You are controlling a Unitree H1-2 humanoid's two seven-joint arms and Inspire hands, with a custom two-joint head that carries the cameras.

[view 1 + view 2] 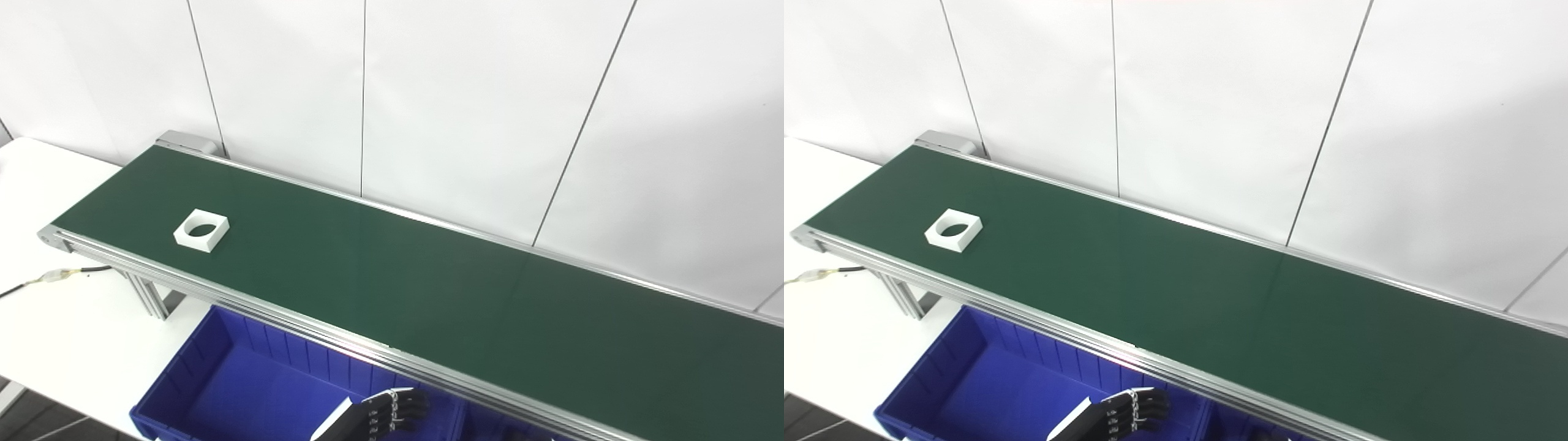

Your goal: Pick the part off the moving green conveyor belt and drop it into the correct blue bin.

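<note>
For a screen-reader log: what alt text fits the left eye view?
A white square part with a round hole lies near the left end of a green conveyor belt. Below the belt's near rail, the left hand hovers over a blue bin, holding nothing.

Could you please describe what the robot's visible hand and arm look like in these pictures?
Only the left hand shows: black segmented fingers with small silvery metal links at the knuckles, and a white plate on the back of the hand. No cables or markings are visible.

one part (201, 230); one belt (392, 288); one hand (392, 413); two bins (245, 380)
</note>
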